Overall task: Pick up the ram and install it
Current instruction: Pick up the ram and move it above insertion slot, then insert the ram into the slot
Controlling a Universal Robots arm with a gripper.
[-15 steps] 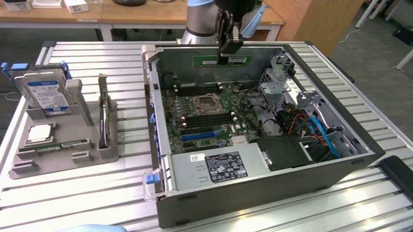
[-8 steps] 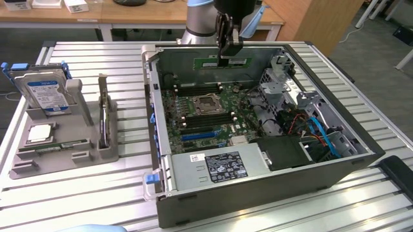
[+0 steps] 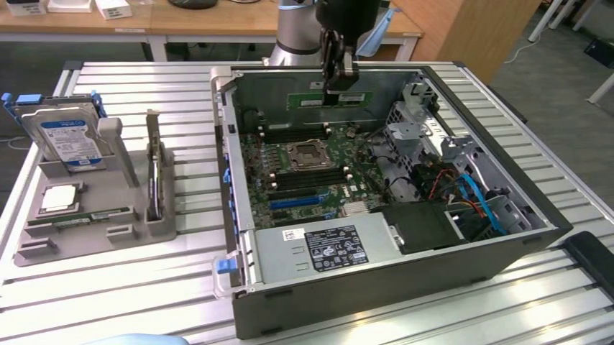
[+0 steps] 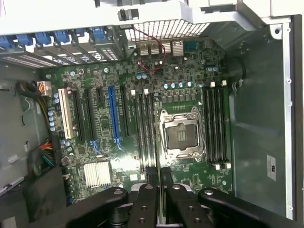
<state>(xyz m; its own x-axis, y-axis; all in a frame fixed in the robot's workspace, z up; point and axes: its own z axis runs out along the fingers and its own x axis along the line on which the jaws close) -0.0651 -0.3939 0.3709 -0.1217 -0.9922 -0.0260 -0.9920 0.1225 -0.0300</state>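
Nearest on the slatted metal table (image 3: 144, 287) is the open black computer case (image 3: 384, 302), lying on its side. Its near end holds 1 silver power-supply box with a black-and-white label (image 3: 321, 248), and beside that, toward the exterior view's right, a tangle of blue, red and orange cables (image 3: 475, 205). Farther in, the case holds 1 green motherboard (image 3: 287, 194) with 1 blue expansion slot (image 3: 292, 203) and 1 square metal-framed processor socket (image 3: 305, 152). 2 banks of dark memory slots flank the socket.

At the exterior view's left, well apart from the case, sits 1 grey moulded tray (image 3: 144, 230). It holds 1 narrow green stick lying flat (image 3: 82, 215) at its near end and 1 square silver processor chip (image 3: 60, 195) just behind that. 1 thin board stands on edge (image 3: 154, 169) in the tray, and at the far end is 1 boxy hard drive with a blue-white label (image 3: 69, 136), propped up.

Farthest, over the far end of the motherboard, hangs the black pincer (image 3: 338, 88), its fingers (image 4: 145, 199) pressed onto the ram (image 3: 338, 98). This long thin green circuit-board stick is pinched by its upper edge. It hangs level just beneath the fingertips, clear of the board and in no slot.
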